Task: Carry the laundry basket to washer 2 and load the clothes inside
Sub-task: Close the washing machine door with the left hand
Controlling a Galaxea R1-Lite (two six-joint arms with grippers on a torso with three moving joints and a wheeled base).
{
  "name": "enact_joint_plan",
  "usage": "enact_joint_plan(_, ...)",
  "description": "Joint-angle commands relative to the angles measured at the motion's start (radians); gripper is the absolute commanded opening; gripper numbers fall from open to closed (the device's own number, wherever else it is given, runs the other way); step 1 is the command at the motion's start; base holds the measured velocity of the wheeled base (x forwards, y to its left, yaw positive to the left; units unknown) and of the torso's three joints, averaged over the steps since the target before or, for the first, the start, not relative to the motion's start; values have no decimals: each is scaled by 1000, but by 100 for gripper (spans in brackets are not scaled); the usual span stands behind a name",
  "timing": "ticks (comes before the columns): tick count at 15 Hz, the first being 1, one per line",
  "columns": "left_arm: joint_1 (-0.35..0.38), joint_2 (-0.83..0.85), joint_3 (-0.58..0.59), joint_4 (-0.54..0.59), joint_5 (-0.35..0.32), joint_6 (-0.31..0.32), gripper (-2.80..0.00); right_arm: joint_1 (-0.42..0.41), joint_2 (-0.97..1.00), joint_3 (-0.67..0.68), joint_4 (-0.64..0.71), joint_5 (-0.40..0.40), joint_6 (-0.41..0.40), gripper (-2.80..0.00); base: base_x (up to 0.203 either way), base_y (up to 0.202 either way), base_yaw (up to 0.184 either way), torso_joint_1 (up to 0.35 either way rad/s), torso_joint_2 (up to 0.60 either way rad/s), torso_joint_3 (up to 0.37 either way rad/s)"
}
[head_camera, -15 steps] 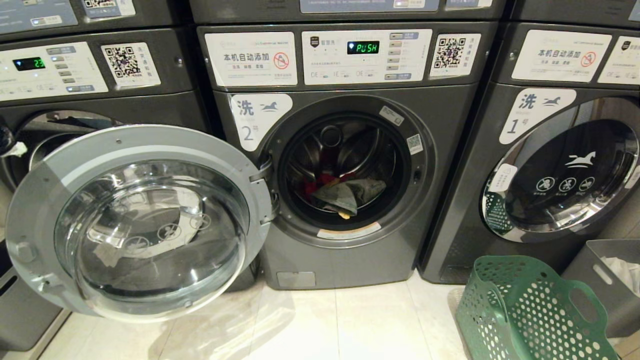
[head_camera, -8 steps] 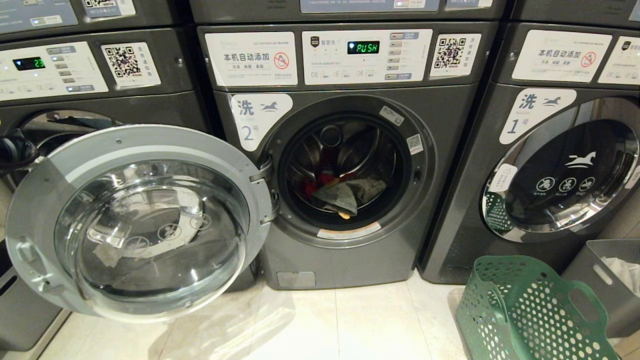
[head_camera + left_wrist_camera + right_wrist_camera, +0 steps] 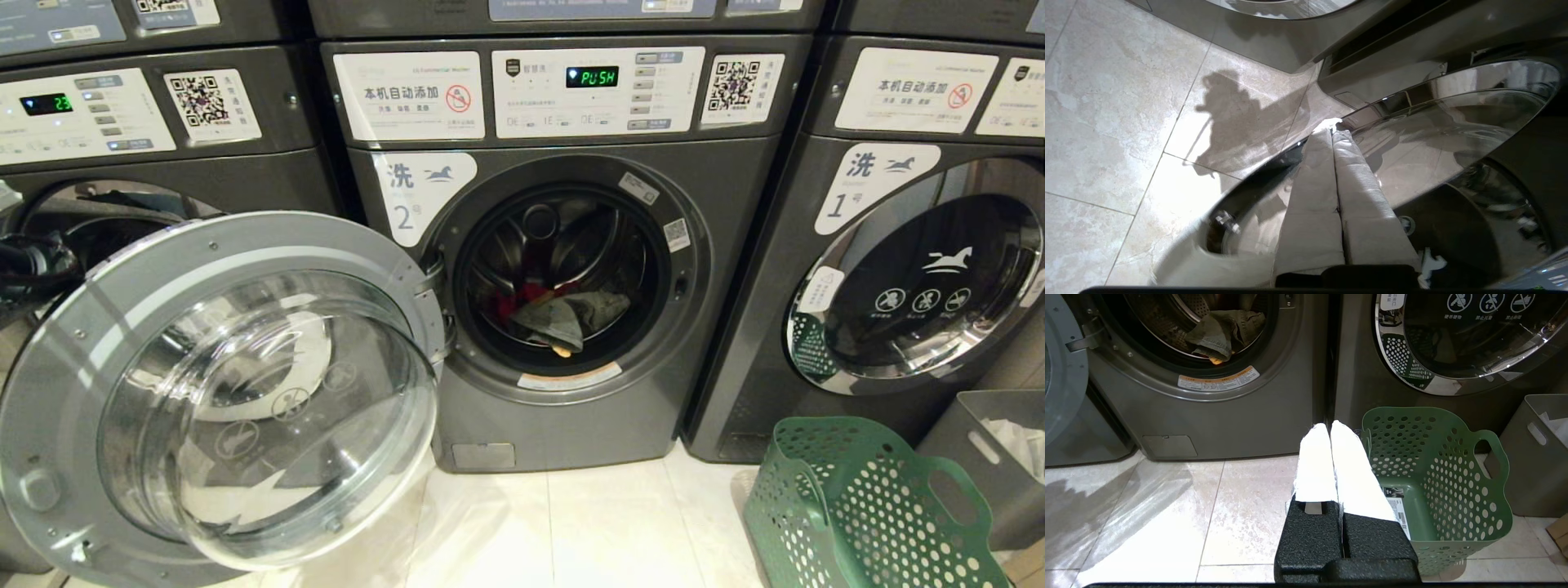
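clothes (image 3: 563,314) in washer 2 (image 3: 571,269), door (image 3: 220,392) left, basket (image 3: 857,506) right

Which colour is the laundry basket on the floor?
Green, with round holes; the laundry basket shows best in the right wrist view.

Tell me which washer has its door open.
Washer 2, the middle one: its door is swung wide, clothes in the drum. Washer 1 is shut.

White padded fingers (image 3: 1327,461), black textured gripper base (image 3: 1345,543)
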Motion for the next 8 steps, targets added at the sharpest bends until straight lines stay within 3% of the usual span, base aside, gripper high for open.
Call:
enact_joint_plan(1,-8,-47,0,24,1,0,-280,0,1,0,0,0,-2,-280,0,0,0,0,0,0)
enact_joint_plan(5,-9,-71,3,45,1,1,-280,0,1,0,0,0,-2,-280,0,0,0,0,0,0)
enact_joint_plan(8,-18,-110,0,153,-1,-1,-280,0,1,0,0,0,-3,-280,0,0,0,0,0,0)
